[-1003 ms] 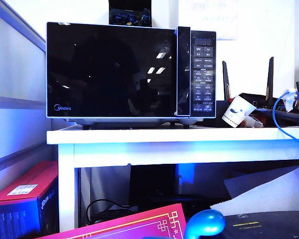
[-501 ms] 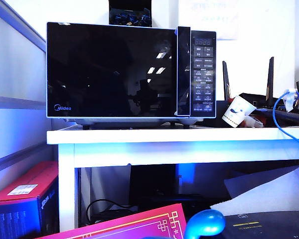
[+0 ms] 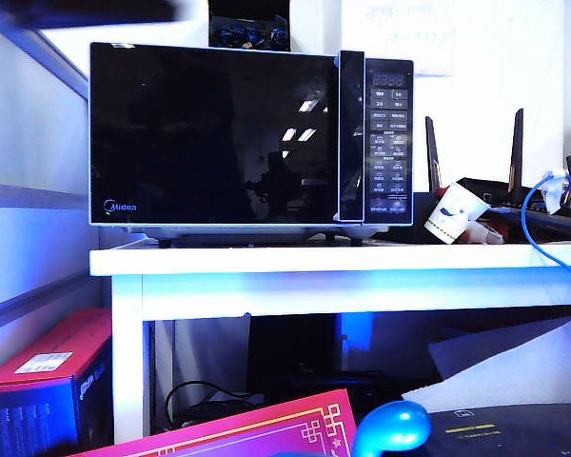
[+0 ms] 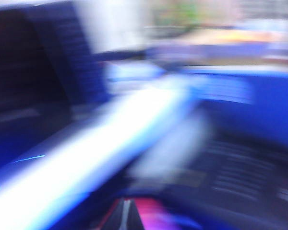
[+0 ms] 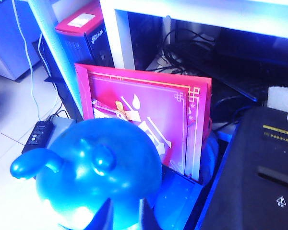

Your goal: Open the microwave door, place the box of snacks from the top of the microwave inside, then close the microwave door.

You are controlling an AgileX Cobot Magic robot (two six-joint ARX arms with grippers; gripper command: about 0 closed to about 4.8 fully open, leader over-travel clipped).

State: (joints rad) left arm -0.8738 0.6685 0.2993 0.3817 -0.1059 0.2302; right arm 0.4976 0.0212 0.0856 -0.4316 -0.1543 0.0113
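The black microwave (image 3: pixel 390 133) stands on a white table (image 3: pixel 314 262). Its glossy microwave door (image 3: pixel 209 133) is closed, with the handle strip (image 3: pixel 350 133) beside the keypad. On its top only a dark box with blue pieces (image 3: pixel 249 29) shows; it is the box of snacks. A dark blur (image 3: pixel 76 9) crosses the exterior view's top left corner. The left wrist view is smeared by motion; my left gripper (image 4: pixel 127 218) shows its fingertips close together, holding nothing. My right gripper (image 5: pixel 132 215) hangs low over a blue round toy (image 5: pixel 96 167), its fingers slightly apart and empty.
A white paper cup (image 3: pixel 450 214) and a router with tall antennas (image 3: pixel 517 143) sit right of the microwave. Below the table stand a pink box (image 5: pixel 144 120), a red-and-blue carton (image 3: pixel 38 381) and a black device (image 5: pixel 259 167). A partition wall (image 3: pixel 29 143) stands at the left.
A dark blur has entered the exterior view's top left corner. Reflections in the door glass have shifted. The microwave, its door and the items on the table have not moved.
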